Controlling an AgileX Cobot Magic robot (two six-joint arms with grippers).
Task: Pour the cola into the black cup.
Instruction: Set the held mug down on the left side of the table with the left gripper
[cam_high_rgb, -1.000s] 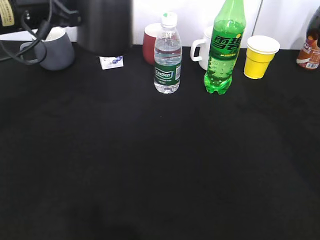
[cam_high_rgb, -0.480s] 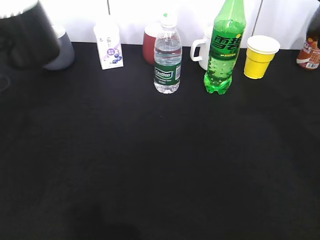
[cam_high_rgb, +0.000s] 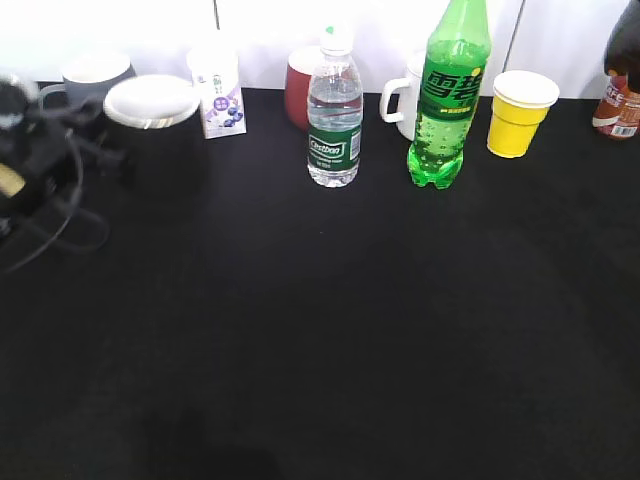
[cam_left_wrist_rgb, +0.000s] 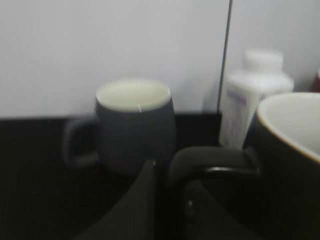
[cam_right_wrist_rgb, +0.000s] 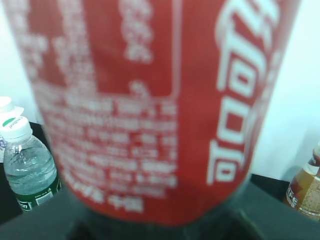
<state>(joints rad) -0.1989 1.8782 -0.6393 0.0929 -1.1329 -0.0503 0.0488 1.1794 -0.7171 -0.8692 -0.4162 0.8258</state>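
Observation:
The black cup (cam_high_rgb: 150, 140), white inside, is held upright in the air over the table's back left. My left gripper (cam_high_rgb: 105, 155) is beside it on the left. In the left wrist view my left gripper (cam_left_wrist_rgb: 172, 182) is shut on the black loop handle of the black cup (cam_left_wrist_rgb: 290, 165). The cola (cam_right_wrist_rgb: 150, 100) fills the right wrist view with its red label band and dark liquid below. My right gripper (cam_right_wrist_rgb: 160, 232) is shut on it; dark fingers show at both lower corners. The cola's dark lower end shows at the top right edge of the exterior view; the right gripper does not show there.
Along the back edge stand a grey mug (cam_high_rgb: 95, 72), a small white carton (cam_high_rgb: 220, 95), a dark red mug (cam_high_rgb: 298, 88), a water bottle (cam_high_rgb: 334, 120), a green soda bottle (cam_high_rgb: 450, 95), a white mug (cam_high_rgb: 405, 95), a yellow cup (cam_high_rgb: 520, 110) and a brown bottle (cam_high_rgb: 620, 100).
My left arm carried the black cup from high at the back, out to the left, then down toward the table, still in the air beside the grey mug. The small carton came into view.

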